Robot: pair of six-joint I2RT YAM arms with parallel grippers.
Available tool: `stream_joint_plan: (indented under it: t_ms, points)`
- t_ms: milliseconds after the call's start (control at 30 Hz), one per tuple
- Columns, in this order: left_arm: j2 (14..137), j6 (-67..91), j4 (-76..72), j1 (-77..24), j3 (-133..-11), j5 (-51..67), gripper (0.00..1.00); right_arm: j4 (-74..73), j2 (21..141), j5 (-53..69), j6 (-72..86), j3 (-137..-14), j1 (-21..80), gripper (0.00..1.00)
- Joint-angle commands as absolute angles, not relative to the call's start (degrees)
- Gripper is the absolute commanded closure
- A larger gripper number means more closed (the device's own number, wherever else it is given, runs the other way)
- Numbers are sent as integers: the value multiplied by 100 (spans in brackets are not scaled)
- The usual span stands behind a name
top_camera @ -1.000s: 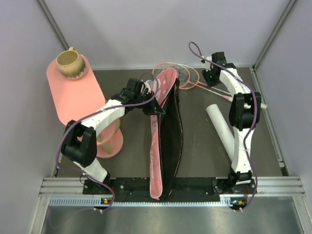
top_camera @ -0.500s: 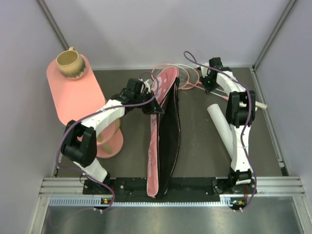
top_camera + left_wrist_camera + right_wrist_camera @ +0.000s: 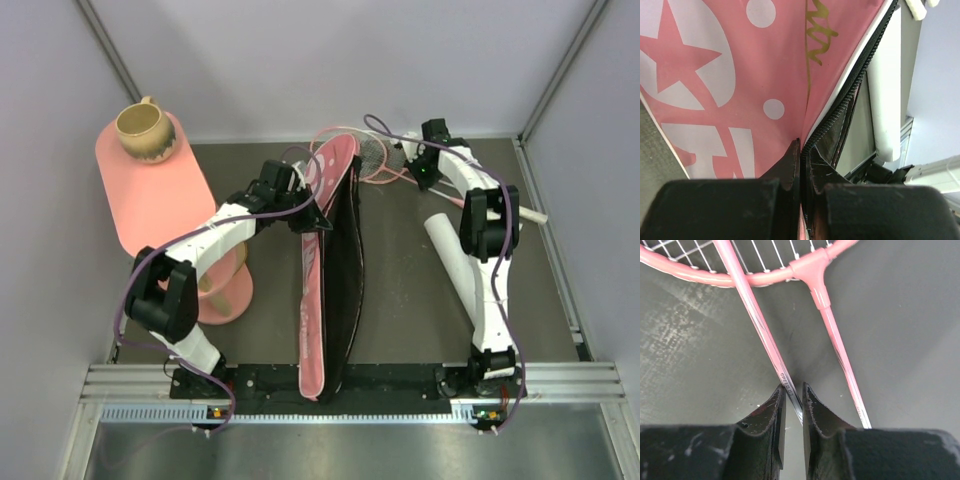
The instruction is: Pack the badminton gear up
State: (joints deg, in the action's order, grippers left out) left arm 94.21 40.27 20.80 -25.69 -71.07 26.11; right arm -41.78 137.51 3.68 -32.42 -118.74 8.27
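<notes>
The long pink bag (image 3: 312,330) lies along the middle of the table, unzipped, with its black inside showing. My left gripper (image 3: 308,218) is shut on the bag's zipper edge (image 3: 835,120) and holds that flap up; the left wrist view shows the pink printed cloth (image 3: 740,75) beside my left gripper (image 3: 801,142). Two pink rackets (image 3: 375,158) lie crossed at the back, heads beside the bag's top. My right gripper (image 3: 420,172) is over their shafts. In the right wrist view my right gripper (image 3: 793,386) has closed narrowly on one racket shaft (image 3: 760,330); the other shaft (image 3: 832,335) runs just right of it.
A long white tube (image 3: 455,262) lies beside the right arm, and its side (image 3: 885,100) shows in the left wrist view. A pink oval tiered table (image 3: 160,200) stands at the left with a tan mug (image 3: 145,130) on top. Walls close in the back and sides.
The right gripper has moved left along the racket shafts and its jaws have narrowed onto one shaft. The bag's lower end has swung slightly left. The left gripper keeps its hold.
</notes>
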Motion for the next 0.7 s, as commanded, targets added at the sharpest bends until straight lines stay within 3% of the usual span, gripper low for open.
stream_joint_plan:
  t_ms: [0,367,667]
  points:
    - [9027,4420,2092,-2531,-7356,2075,100,-4008,13738,238,-3374,-12243,1037,100]
    - [8728,4781,2267,-2540,-7339,1556,100,-3684,12552,-922,-3191,-12113,1063,100]
    - [8622,5221,2452,-2566,-7400,818,100,-3621,11208,-765,-2567,-11119,1169,100]
